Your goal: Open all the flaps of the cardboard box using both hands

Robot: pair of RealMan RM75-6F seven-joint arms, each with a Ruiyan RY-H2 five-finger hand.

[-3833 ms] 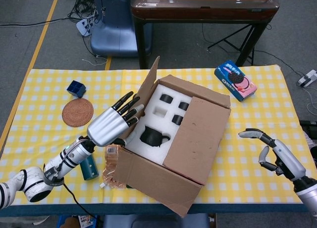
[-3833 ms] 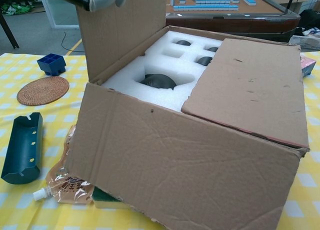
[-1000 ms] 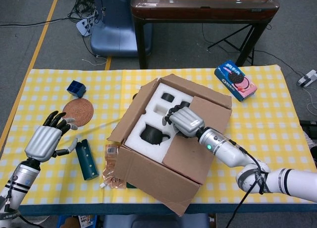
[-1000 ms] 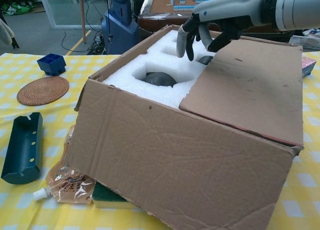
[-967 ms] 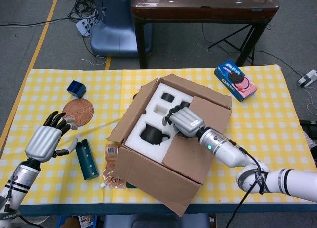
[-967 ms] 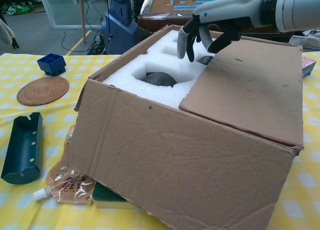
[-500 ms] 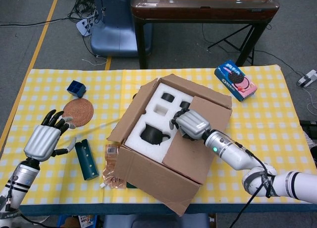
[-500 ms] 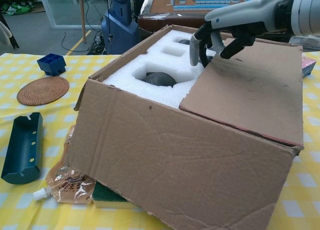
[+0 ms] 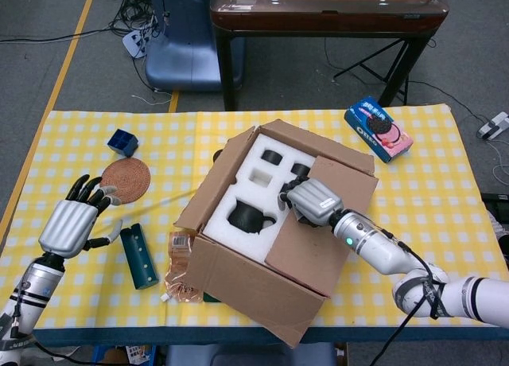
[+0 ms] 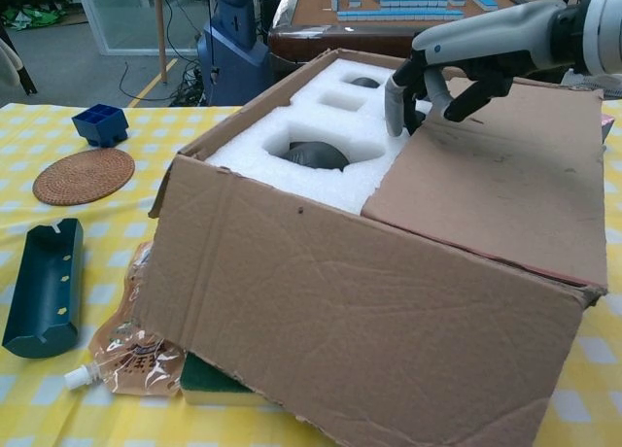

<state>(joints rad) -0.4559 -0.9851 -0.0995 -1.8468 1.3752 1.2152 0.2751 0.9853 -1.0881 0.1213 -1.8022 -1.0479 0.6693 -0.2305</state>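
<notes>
On the checked table (image 9: 413,215), mid-cloth: box (image 9: 262,286) with one flap (image 9: 318,239) down over white foam (image 9: 238,192) | right hand (image 9: 312,200) fingers curled at flap's inner edge, grip unclear | left hand (image 9: 70,223) spread, idle | step: hooking last flap; next, lift outward.

lab, floor cables (image 9: 131,16), mahjong table (image 9: 326,4)
</notes>
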